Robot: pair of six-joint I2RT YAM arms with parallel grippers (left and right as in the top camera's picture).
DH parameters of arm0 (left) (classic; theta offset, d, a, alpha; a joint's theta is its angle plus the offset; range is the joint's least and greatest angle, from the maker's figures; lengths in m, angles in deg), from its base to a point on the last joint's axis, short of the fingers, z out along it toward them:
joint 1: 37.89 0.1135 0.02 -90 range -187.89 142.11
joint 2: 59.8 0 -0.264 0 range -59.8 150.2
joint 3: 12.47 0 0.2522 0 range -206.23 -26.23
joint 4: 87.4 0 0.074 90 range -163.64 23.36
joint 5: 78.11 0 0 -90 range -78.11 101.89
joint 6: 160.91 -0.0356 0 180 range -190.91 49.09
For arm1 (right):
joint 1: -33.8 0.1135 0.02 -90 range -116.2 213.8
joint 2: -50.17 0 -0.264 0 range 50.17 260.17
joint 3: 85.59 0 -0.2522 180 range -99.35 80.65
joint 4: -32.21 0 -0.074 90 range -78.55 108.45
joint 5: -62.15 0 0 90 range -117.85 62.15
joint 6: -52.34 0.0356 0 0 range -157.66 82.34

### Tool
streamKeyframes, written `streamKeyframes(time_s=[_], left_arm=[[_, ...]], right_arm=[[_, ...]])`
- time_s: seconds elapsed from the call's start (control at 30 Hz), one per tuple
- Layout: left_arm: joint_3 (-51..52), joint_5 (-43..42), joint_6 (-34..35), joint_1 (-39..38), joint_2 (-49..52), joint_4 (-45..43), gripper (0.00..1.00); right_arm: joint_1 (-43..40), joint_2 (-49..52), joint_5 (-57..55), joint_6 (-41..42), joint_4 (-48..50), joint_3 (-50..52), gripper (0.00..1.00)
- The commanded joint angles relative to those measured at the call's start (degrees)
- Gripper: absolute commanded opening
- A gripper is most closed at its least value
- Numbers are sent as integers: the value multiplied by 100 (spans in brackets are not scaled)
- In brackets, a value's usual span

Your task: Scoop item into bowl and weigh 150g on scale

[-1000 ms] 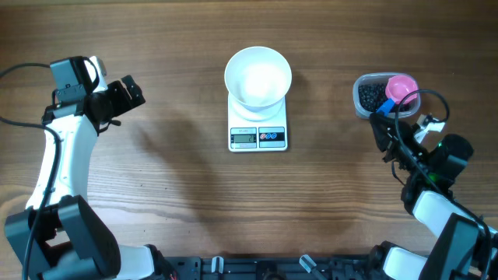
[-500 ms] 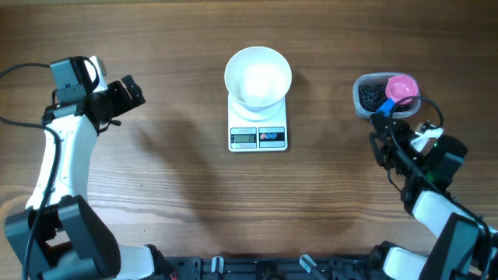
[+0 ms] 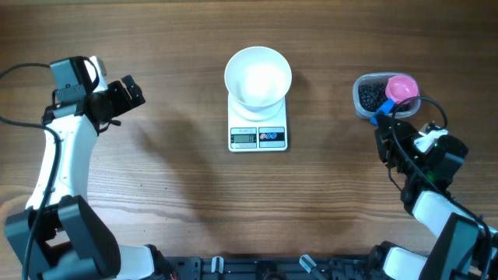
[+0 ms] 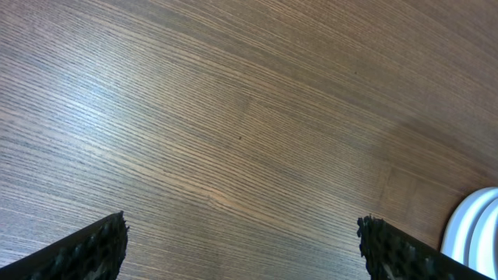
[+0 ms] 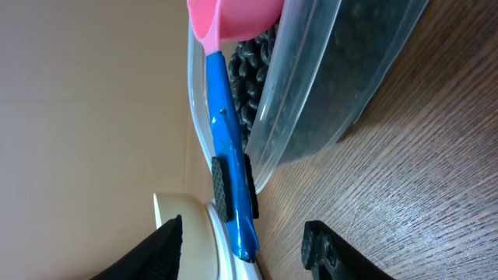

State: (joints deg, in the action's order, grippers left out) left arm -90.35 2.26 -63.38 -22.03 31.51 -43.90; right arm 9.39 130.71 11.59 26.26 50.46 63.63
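The white bowl [image 3: 257, 75] stands on the white scale [image 3: 257, 134] at mid-table. At the right, a clear tub [image 3: 364, 105] holds the black beads [image 3: 371, 96] and a pink scoop [image 3: 401, 89] with a blue handle [image 3: 380, 117]. My right gripper [image 3: 384, 131] sits just behind that handle. In the right wrist view its jaws are open, and the blue handle [image 5: 230, 155] ends between the fingers [image 5: 325, 249] without touching them. The beads [image 5: 253, 66] show through the tub [image 5: 327, 85]. My left gripper [image 3: 126, 92] is open over bare wood at the far left.
The left wrist view shows wood grain between the wide-apart fingers [image 4: 87, 250] and a white rim [image 4: 476, 233] at the right edge. Cables trail from both arms. The table's near edge lies close behind the right arm.
My right gripper has opened by the blue handle and come down a little. The scoop stays leaning in the tub. The left arm has not moved.
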Motion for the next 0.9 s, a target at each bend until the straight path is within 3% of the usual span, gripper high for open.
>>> streamKeyframes(time_s=[0.0,0.47,0.73,0.87], left_arm=[[-7,33,-131,7,-131,-15,100],[-7,33,-133,7,-131,-15,100],[-7,33,-131,7,-131,-15,100],[-7,33,-131,7,-131,-15,100]], right_arm=[[20,26,-326,238,28,-26,53],[435,26,-820,509,-168,-26,46],[435,26,-846,527,-243,-26,18],[431,26,-407,531,129,-26,12]])
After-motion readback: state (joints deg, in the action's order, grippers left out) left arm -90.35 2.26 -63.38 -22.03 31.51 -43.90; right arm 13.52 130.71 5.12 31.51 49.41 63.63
